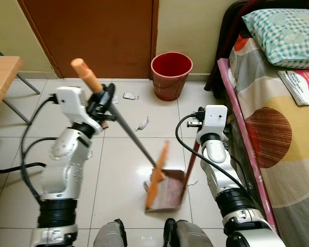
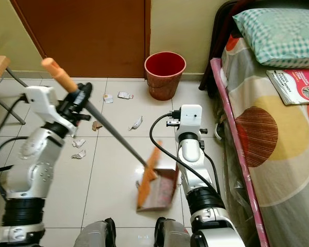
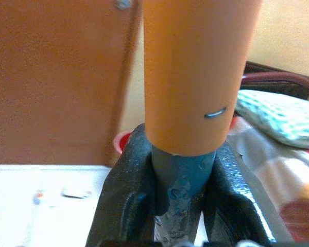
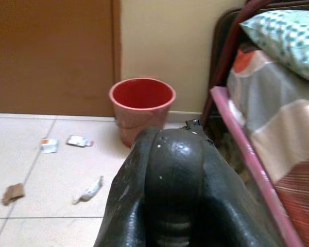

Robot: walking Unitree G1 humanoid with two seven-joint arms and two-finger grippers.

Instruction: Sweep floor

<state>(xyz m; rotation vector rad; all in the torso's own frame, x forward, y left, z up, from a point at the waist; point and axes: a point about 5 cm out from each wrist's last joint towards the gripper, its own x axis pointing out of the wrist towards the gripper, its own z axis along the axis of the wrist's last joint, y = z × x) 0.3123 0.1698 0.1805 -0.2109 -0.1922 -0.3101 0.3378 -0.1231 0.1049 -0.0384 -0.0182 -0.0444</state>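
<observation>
While the left pincer (image 1: 104, 105) is clamped on the broom handle (image 1: 129, 135), its two black fingers (image 3: 124, 206) pinch the grey shaft just below the orange grip (image 1: 86, 75), as the left wrist view shows close up. From there the handle slants down across the tiled floor (image 2: 108, 170) to the orange broom head (image 1: 157, 177), which rests against the mouth of the brown dustpan (image 1: 170, 193) lying on the tiles in front of the robot's feet.

On the right, the dustpan's upright dark-red handle (image 1: 190, 167) rises toward the right pincer (image 1: 196, 146). In the right wrist view its black fingers (image 4: 170, 180) appear pressed together around something dark, though whether they truly hold the handle I cannot tell.

Scraps of litter lie scattered on the floor: a white wrapper (image 1: 142, 123) near the handle, another wrapper (image 1: 130, 95) close to the door (image 1: 98, 31), a brown scrap (image 2: 97, 125) and crumpled bits (image 2: 78, 148) beside the left arm.

A red bin (image 1: 171, 74) stands against the wall beside the door. To the right stands a bed (image 1: 278, 134) with a patterned cover, a checked pillow (image 1: 286, 33) and a red-and-white booklet (image 1: 304, 85) on it. A wooden worktop (image 1: 0, 77) edges in at the far left.
</observation>
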